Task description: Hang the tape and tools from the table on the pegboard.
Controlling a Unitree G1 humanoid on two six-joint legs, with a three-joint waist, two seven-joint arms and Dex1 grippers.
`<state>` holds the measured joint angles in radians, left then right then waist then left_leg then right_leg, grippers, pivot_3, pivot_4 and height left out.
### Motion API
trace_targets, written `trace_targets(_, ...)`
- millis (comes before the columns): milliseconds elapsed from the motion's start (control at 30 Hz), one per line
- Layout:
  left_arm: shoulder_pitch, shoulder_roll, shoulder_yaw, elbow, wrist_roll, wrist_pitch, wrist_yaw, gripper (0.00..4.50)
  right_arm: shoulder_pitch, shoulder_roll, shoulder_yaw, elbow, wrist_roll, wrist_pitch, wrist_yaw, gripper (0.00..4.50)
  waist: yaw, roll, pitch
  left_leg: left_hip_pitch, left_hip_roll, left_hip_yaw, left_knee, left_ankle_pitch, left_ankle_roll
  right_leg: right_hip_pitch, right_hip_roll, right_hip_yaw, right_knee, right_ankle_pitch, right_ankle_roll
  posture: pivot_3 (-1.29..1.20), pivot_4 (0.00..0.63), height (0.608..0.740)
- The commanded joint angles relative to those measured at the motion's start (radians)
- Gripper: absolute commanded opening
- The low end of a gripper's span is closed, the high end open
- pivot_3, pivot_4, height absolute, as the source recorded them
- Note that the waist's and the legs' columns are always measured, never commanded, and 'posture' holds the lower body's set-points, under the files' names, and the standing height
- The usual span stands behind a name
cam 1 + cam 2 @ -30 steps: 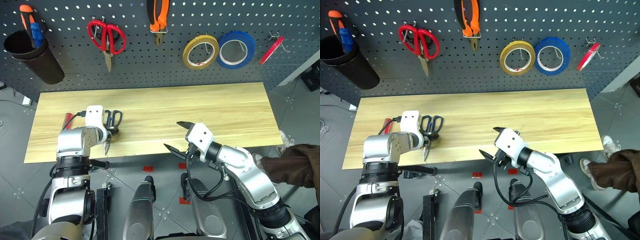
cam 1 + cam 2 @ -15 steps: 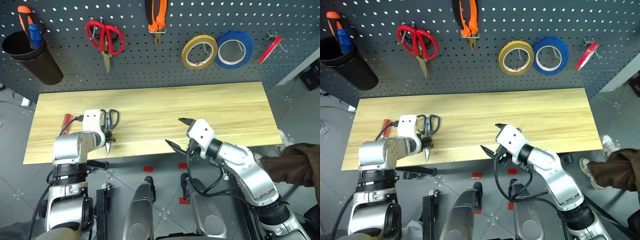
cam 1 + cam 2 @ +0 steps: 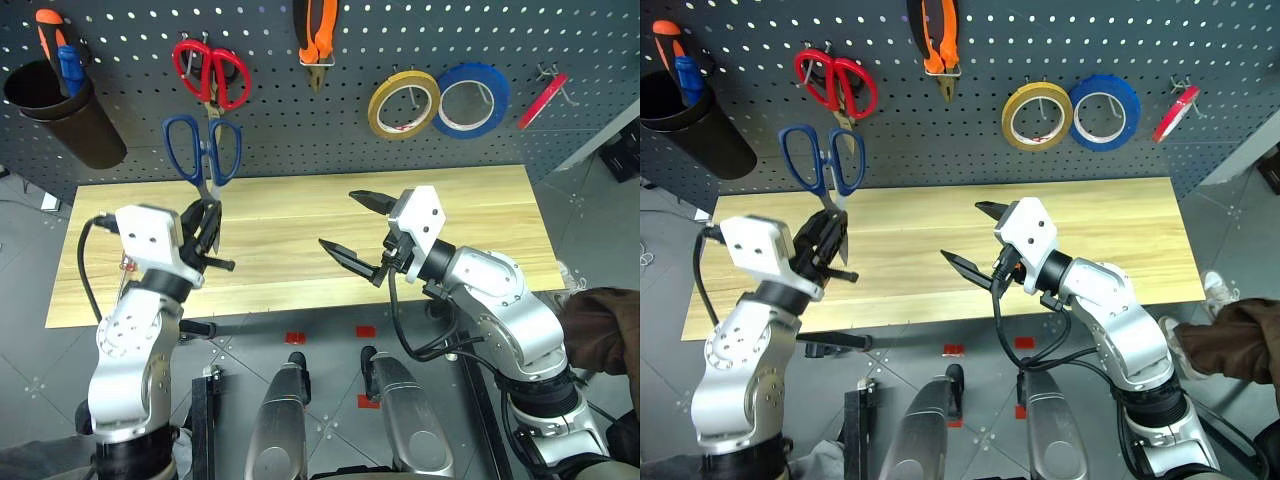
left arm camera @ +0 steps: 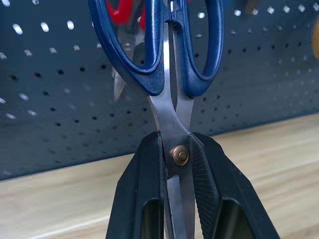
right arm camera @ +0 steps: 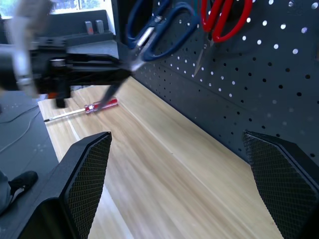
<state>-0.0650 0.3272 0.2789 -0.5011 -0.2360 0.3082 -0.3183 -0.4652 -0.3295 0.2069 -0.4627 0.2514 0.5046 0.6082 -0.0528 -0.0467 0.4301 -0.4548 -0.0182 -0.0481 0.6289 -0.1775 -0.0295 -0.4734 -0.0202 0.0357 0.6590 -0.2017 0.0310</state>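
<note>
My left gripper (image 3: 205,222) is shut on the dark-blue-handled scissors (image 3: 201,150), clamping the blades near the pivot (image 4: 179,154). They hang above the table (image 3: 460,200), handles up, close in front of the pegboard (image 3: 570,30). My right gripper (image 3: 338,221) stands open over the table's middle with nothing between its fingers. The slim red-handled screwdriver (image 5: 101,105) lies on the table's left part. The yellow-tan tape (image 3: 402,103) and the orange-and-black pliers (image 3: 316,35) hang on pegboard hooks.
Red-handled scissors (image 3: 210,72) hang just above the blue pair. A blue tape roll (image 3: 472,98) and a red item (image 3: 543,98) hang further right. A black cup (image 3: 60,110) with orange and blue screwdrivers sits far left. A person's trouser leg shows at the right edge.
My left gripper shut on the blue scissors lying on the table, lifted them and tipped them handles-up towards the pegboard. My right gripper rose a little, still open.
</note>
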Motion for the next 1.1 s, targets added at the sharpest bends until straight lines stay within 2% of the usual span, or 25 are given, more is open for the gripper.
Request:
trace_targets(33,-0.004,0.01,-0.019,-0.044,0.063,-0.138,0.013,0.48,-0.019,0.001,0.008,0.028,-0.005,-0.063,0.023,4.5,0.006,0.0,0.0,0.0,0.0,0.0,0.0,0.0,0.001,0.0,0.0,-0.001,0.0,0.0,0.0,-0.01,0.392,0.74)
trace_targets(100,-0.039,0.008,-0.034,-0.012,0.084,-0.177,0.024,0.48,-0.03,0.006,0.02,0.055,-0.01,-0.089,0.03,4.5,0.013,0.0,0.0,0.0,0.0,-0.001,0.0,0.001,0.002,0.0,0.0,-0.001,0.0,0.001,0.0,0.0,0.383,0.74)
trace_targets(300,-0.186,-0.009,-0.08,0.084,0.024,-0.084,0.019,0.48,-0.064,0.025,0.033,0.107,-0.018,-0.141,0.038,4.5,0.023,-0.003,-0.002,0.0,-0.002,0.001,0.001,0.003,0.004,0.0,0.0,-0.001,0.0,0.003,0.003,0.01,0.372,0.74)
trace_targets(433,-0.251,-0.013,-0.072,0.142,-0.01,-0.047,0.021,0.48,-0.081,0.049,0.004,0.07,0.016,-0.139,0.021,4.5,0.022,-0.004,-0.003,-0.001,-0.002,0.0,0.001,0.003,0.004,0.0,0.0,-0.003,0.0,0.003,0.003,-0.02,0.366,0.74)
trace_targets(567,-0.278,0.0,-0.067,0.173,-0.023,-0.046,0.008,0.48,-0.135,0.103,-0.061,0.026,0.087,-0.105,-0.024,4.5,0.015,-0.004,-0.003,-0.001,-0.002,0.0,0.001,0.003,0.003,0.0,0.0,-0.003,0.001,0.004,0.002,-0.04,0.367,0.74)
trace_targets(733,-0.315,-0.001,-0.069,0.204,-0.035,-0.07,-0.002,0.48,-0.208,0.111,-0.067,0.005,0.083,-0.07,-0.056,4.5,0.018,-0.004,-0.003,-0.001,-0.001,-0.002,0.002,0.004,0.002,0.0,0.0,-0.003,0.002,0.004,0.001,-0.05,0.362,0.74)
trace_targets(1000,-0.339,0.003,-0.075,0.253,-0.011,-0.16,-0.008,0.48,-0.199,0.095,-0.052,0.02,0.052,-0.089,-0.06,4.5,0.017,-0.004,-0.005,-0.001,-0.002,-0.001,0.002,0.005,0.002,0.0,0.0,-0.004,0.002,0.008,-0.004,-0.06,0.358,0.74)
trace_targets(1100,-0.346,0.005,-0.073,0.267,-0.015,-0.14,-0.001,0.48,-0.197,0.093,-0.05,0.021,0.048,-0.089,-0.06,4.5,0.017,-0.005,-0.005,-0.001,-0.001,-0.002,0.002,0.005,0.002,0.0,0.0,-0.004,0.002,0.008,-0.005,-0.06,0.358,0.74)
